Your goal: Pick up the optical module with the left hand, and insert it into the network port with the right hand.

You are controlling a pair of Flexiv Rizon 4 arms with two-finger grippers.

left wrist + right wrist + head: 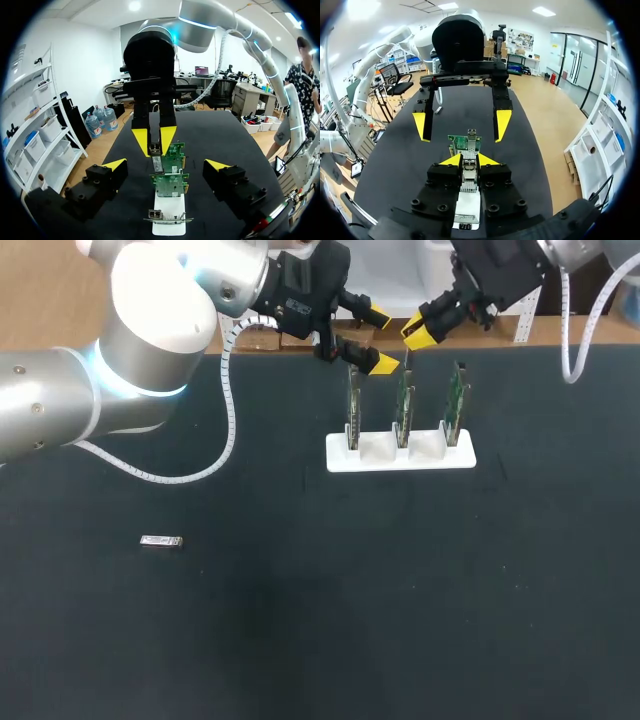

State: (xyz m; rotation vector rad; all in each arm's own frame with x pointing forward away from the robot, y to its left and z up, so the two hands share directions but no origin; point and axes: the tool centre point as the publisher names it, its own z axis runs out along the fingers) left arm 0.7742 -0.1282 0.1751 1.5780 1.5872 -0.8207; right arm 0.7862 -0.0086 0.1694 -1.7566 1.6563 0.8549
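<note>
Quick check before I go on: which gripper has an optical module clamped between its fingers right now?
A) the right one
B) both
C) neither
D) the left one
A: the right gripper has its yellow tips closed from both sides on an optical module by the circuit boards, while the left gripper stands wide open and empty.
</note>
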